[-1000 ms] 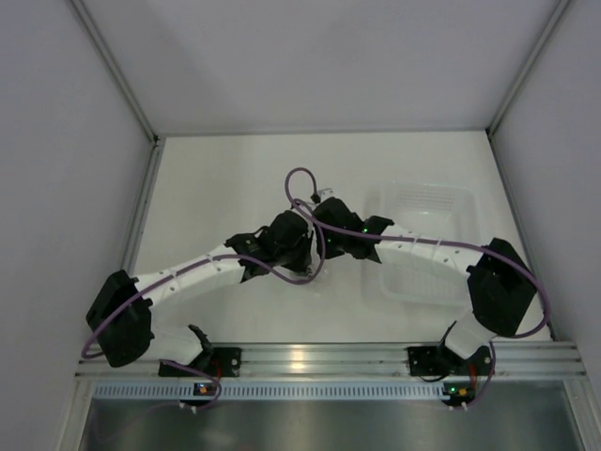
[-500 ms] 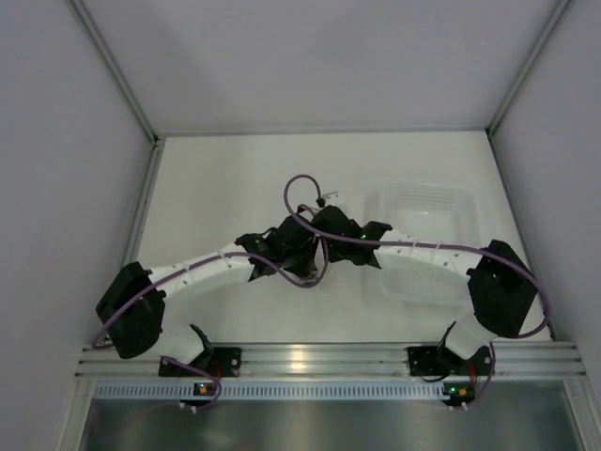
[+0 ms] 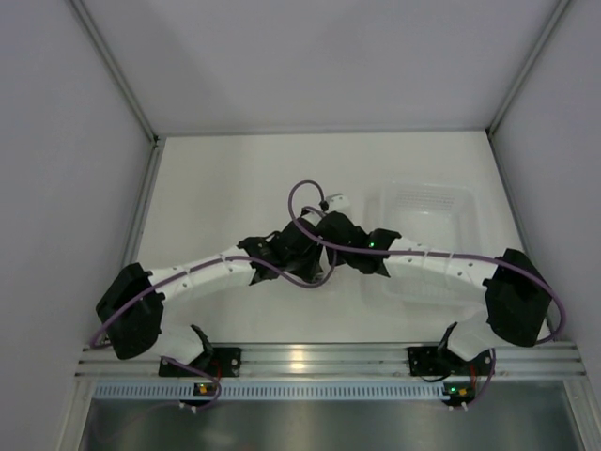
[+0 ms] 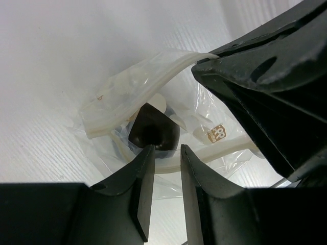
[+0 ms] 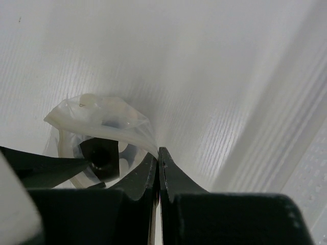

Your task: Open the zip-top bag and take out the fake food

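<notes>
Left gripper [image 4: 166, 149], black with two fingers: the jaws stand a narrow gap apart with nothing between them. The fingertips [image 4: 147, 151] sit right at the lower edge of the fake food [image 4: 153, 130], a small, dark brown-black, slightly glossy block with flat sides; whether they touch it cannot be told. The block lies inside the zip-top bag [image 4: 148, 81], a small, clear, crinkly plastic bag with a whitish zip strip along its mouth, resting on the white table [image 3: 225, 188].

From above, the white-and-black left arm [image 3: 202, 272] bends out to the left and reaches in toward the middle, ending just left of the white translucent rectangular tub [image 3: 427, 225]. The bag is hidden there beneath the two wrists.

Right gripper [image 5: 158, 152], also black: the jaws are pressed together, pinching the edge of the bag's mouth and holding that edge lifted. The white-and-black right arm [image 3: 441, 265] bends out to the right and crosses the near part of the tub to meet the left wrist.

Counted: two arms, two grippers, one bag, one block, one tub. Purple cables [image 3: 300, 193] loop over both wrists.
</notes>
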Robot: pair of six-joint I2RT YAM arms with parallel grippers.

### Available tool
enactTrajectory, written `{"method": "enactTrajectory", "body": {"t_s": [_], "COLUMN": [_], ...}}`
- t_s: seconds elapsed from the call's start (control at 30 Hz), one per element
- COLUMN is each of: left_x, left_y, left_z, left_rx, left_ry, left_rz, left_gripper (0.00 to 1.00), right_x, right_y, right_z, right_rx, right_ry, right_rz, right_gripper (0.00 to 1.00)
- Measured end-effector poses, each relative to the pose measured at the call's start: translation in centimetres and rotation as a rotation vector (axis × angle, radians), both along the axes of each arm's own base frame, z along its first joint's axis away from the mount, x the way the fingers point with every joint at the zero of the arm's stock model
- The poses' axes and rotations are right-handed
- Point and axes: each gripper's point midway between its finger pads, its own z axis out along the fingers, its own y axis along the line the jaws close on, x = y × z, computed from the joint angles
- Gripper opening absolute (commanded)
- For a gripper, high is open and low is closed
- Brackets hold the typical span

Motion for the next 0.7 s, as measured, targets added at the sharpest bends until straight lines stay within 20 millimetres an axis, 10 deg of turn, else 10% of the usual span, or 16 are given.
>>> {"method": "enactTrajectory", "body": {"t_s": [0.4,0.7], "left_x": [0.9,1.4], "left_y": [1.4,0.3], "left_z": [1.4,0.9], "left_rx": [-0.129,-0.229], "left_ry": [-0.05,-0.045], "left_rz": [0.262,0.321], "left_gripper": [0.32,0.37], "right_x": [-4.5,-4.6], "right_y": [4.6,4.0], "right_z": [3.4,3.5], "right_rx": [0.165,0.158], "right_ry": [-0.123,-0.153], "right_rz": [0.077,0.002], "right_gripper": [0.0,0.0]}}
